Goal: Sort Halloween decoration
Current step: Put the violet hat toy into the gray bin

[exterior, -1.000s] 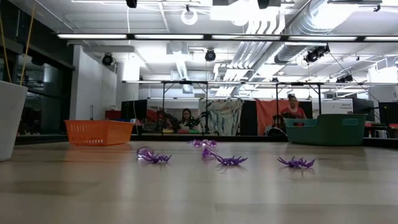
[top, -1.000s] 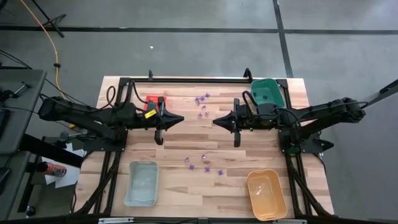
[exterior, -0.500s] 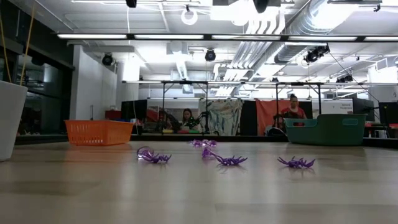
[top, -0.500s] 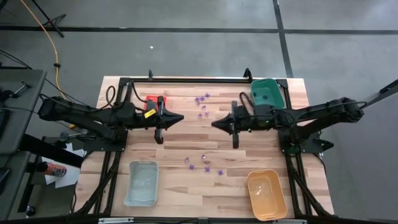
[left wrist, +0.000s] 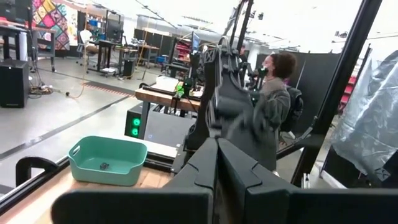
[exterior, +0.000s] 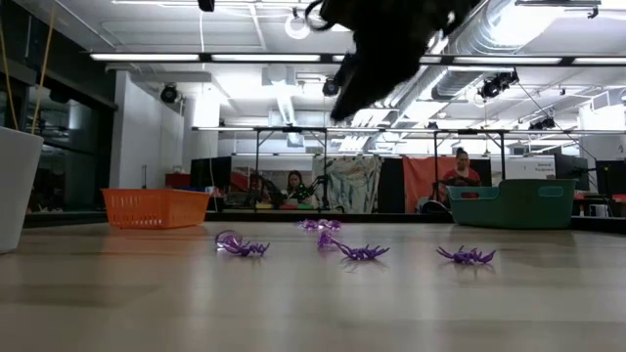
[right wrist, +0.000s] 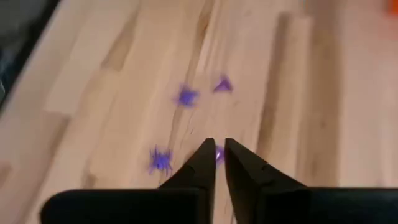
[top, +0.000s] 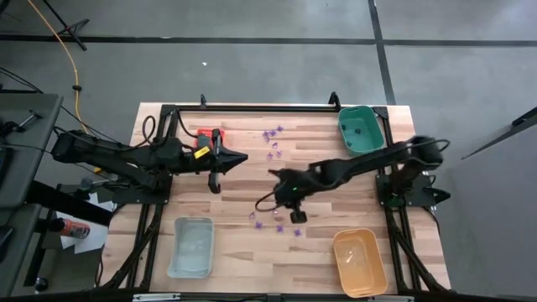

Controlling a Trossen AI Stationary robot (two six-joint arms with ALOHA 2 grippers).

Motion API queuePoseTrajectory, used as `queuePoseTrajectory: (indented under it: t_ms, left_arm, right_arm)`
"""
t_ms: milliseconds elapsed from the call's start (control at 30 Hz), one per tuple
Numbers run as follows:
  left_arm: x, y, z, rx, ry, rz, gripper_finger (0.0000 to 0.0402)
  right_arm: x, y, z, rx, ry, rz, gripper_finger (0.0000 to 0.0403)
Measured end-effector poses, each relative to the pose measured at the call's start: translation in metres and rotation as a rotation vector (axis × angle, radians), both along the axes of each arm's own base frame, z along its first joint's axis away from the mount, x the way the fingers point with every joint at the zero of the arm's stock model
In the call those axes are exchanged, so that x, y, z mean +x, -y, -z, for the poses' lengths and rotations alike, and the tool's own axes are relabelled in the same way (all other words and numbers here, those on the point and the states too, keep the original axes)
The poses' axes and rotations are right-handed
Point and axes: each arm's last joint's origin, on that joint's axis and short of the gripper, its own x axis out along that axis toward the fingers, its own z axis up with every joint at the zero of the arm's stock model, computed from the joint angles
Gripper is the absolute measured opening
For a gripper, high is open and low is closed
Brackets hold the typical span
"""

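The Halloween decoration is tiny purple pieces lying on the wooden table in two groups: a far one [top: 273, 138] and a near one [top: 274, 222], seen as spider shapes [exterior: 362, 251] in the low view. My right gripper [top: 273, 177] hangs tipped nose-down over the table's middle, above the near group, touching nothing. Its fingertips [right wrist: 216, 149] stand a narrow gap apart, with purple pieces [right wrist: 186, 96] on the wood beyond them. My left gripper [top: 243, 158] waits shut and level, left of the far group, its fingers [left wrist: 217, 149] pointing toward the right arm.
A red tray [top: 204, 135] lies half under the left arm, and a green tray [top: 361, 127] stands at the far right. A pale blue tray [top: 191, 246] is near left, an orange tray [top: 359, 261] near right. People sit in the room beyond the table [exterior: 293, 186].
My right gripper has swung from level at the table's middle right toward the near edge and the left. It has sunk and tipped nose-down over the near purple pieces, mostly in the last half second. It now shows at the top of the low view. No piece has moved.
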Motion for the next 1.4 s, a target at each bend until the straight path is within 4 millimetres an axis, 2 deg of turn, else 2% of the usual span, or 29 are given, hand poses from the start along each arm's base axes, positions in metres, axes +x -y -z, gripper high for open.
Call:
queuePoseTrajectory:
  t_ms: [267, 400, 500, 967, 1100, 1233, 1400]
  left_arm:
    - [0.000, 0.000, 0.000, -0.028, 0.002, -0.010, 0.0000]
    - [0.000, 0.000, 0.000, -0.028, 0.002, -0.012, 0.0000]
    - [0.000, 0.000, 0.000, -0.029, 0.002, -0.012, 0.0000]
    - [0.000, 0.000, 0.000, -0.055, 0.004, -0.009, 0.0000]
    - [0.000, 0.000, 0.000, -0.079, 0.006, -0.006, 0.0001]
    - [0.000, 0.000, 0.000, -0.079, 0.006, -0.006, 0.0001]
    - [0.000, 0.000, 0.000, -0.079, 0.006, -0.006, 0.0001]
  right_arm:
    - [0.021, -0.003, 0.047, -0.132, -0.115, -0.184, 0.0119]
    - [0.025, -0.004, 0.066, -0.168, -0.156, -0.224, 0.0136]
    - [0.028, -0.004, 0.072, -0.183, -0.151, -0.242, 0.0137]
    - [0.036, -0.003, 0.094, -0.215, -0.147, -0.261, 0.0137]
    - [0.038, -0.003, 0.094, -0.211, -0.129, -0.252, 0.0132]
    - [0.039, -0.002, 0.093, -0.233, -0.118, -0.234, 0.0100]
    - [0.039, -0.002, 0.092, -0.222, -0.118, -0.214, 0.0038]
